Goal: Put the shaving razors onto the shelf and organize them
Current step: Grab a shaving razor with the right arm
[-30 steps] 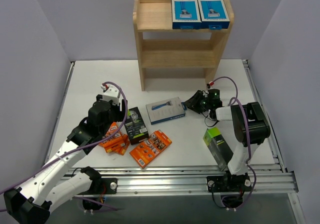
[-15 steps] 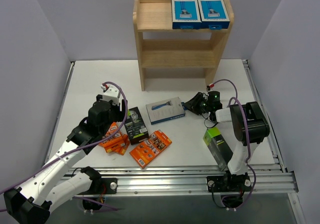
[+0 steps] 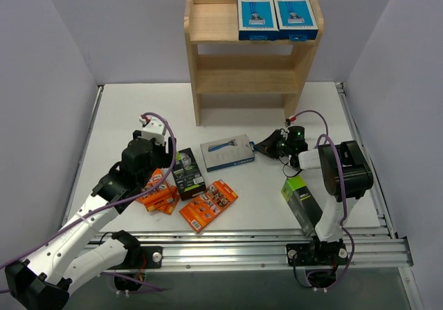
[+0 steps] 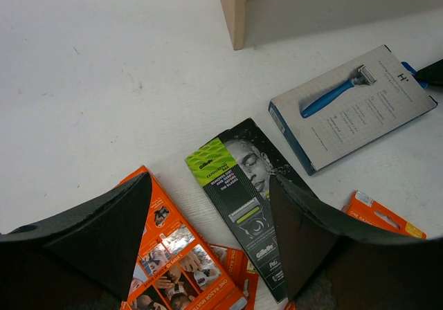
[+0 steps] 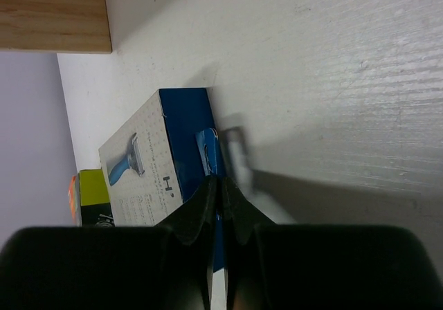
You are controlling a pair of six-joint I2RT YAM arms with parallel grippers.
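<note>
The left gripper [image 4: 208,185] hangs spread open above the black-and-lime box [image 4: 242,192] lying in front of the shelf [image 3: 211,19], while the right gripper [image 5: 220,180] pinches just the thin hang tab [image 4: 408,71] of the blue-and-white box [image 3: 227,151] before the shelf's left half, so lifting could let it swing or slip free.

1. The top external view looks down from above and behind the arm bases. It is far enough off to take in the whole white table [image 3: 138,109] and the light wooden three-tier shelf [image 3: 208,23].
2. The left wrist view faces down at the tabletop from fairly close.
3. The right wrist view sits low and very near, rolled sideways.
4. All three views share the flat blue-and-white cardboard razor box [image 3: 228,151] [image 4: 353,106] [image 5: 149,165].
</note>
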